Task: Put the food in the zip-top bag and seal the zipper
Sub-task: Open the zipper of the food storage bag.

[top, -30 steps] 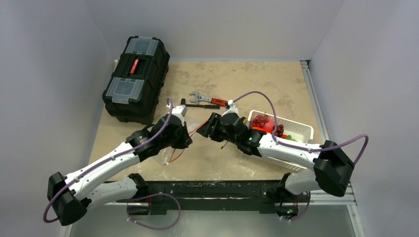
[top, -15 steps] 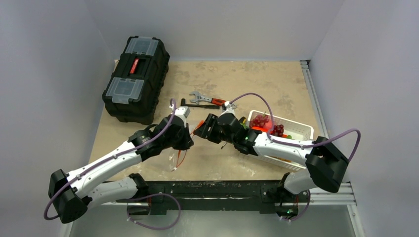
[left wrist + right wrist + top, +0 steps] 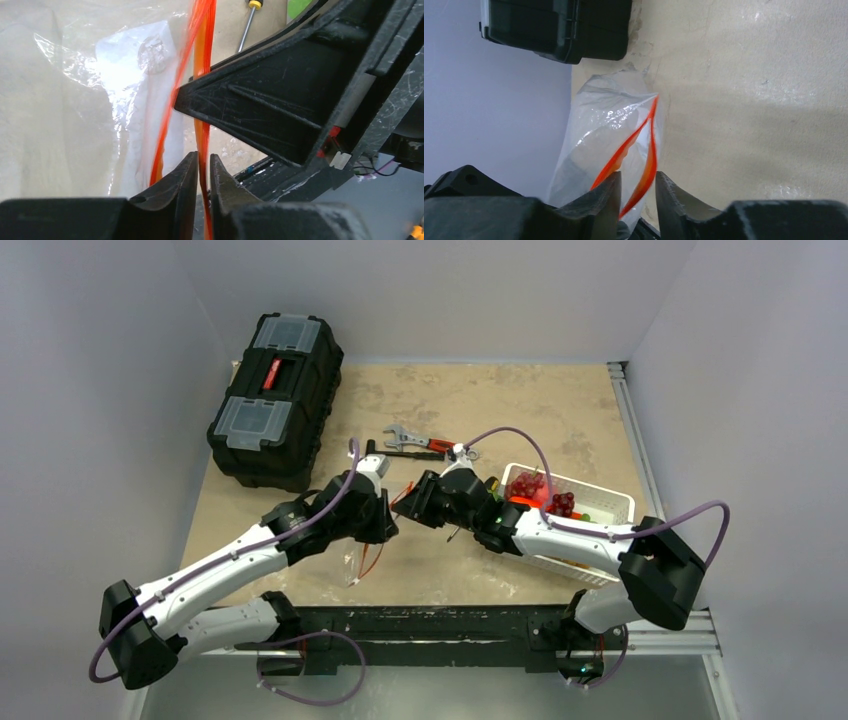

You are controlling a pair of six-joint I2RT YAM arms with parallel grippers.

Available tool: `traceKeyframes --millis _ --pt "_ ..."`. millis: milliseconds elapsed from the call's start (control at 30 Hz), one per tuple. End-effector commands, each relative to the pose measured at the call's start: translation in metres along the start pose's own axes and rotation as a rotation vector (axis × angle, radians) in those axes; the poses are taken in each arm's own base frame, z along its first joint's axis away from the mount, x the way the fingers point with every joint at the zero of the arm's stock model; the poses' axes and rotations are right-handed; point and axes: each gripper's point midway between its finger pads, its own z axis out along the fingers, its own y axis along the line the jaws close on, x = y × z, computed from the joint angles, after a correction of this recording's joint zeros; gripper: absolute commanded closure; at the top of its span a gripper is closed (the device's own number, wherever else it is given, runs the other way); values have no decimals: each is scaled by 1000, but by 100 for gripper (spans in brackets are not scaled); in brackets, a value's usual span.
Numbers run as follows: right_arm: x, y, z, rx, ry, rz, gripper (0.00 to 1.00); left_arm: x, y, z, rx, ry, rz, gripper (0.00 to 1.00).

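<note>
The clear zip-top bag hangs at table centre, mouth parted, between my two grippers. Its orange-red zipper runs as two strips. My left gripper is shut on one strip, which passes straight between its jaws. My right gripper is open, its jaws standing either side of the same strip without touching it. In the top view the left gripper and right gripper sit tip to tip. The food, dark red grapes with red and green pieces, lies in the white basket. The slider is hidden.
A black toolbox stands at the back left. A red-handled wrench and a hammer lie just beyond the grippers. The basket is under my right forearm at the right.
My right gripper has shifted left toward the left one and its jaws have narrowed around a zipper strip. The left gripper edged right with the bag, now hanging more upright.
</note>
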Motion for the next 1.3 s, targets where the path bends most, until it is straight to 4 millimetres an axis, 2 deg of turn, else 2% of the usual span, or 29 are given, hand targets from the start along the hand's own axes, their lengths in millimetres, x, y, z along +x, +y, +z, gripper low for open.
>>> traceKeyframes --millis 0,100,200,333,433,567,700,933,1167,1267 --pt "-10 25 0 -73 -33 -4 76 -17 -22 -9 70 -39 13 78" --pt "-11 24 -2 -72 -40 -20 88 -18 -19 -18 57 -29 36 61" --pt "-11 24 -5 -81 -41 -44 100 -30 -23 -38 82 -78 77 44" --pt "-9 35 -12 -141 -23 -80 100 -51 -23 -70 62 -129 196 40" --pt "-4 46 -18 -194 4 -59 100 -55 -24 -78 60 -99 311 42" --pt "-6 57 -22 -224 12 -44 100 -45 -15 -68 8 3 413 49" --pt "-9 55 -21 -193 3 15 100 -40 -14 -61 0 43 433 64" --pt "-12 57 -21 -170 2 112 100 -44 -13 -54 -45 46 441 64" --pt "-23 63 -20 -159 -42 159 100 -41 4 -43 -180 73 454 77" --pt "-26 61 -18 -143 -55 171 100 -40 -3 -38 -172 67 449 75"
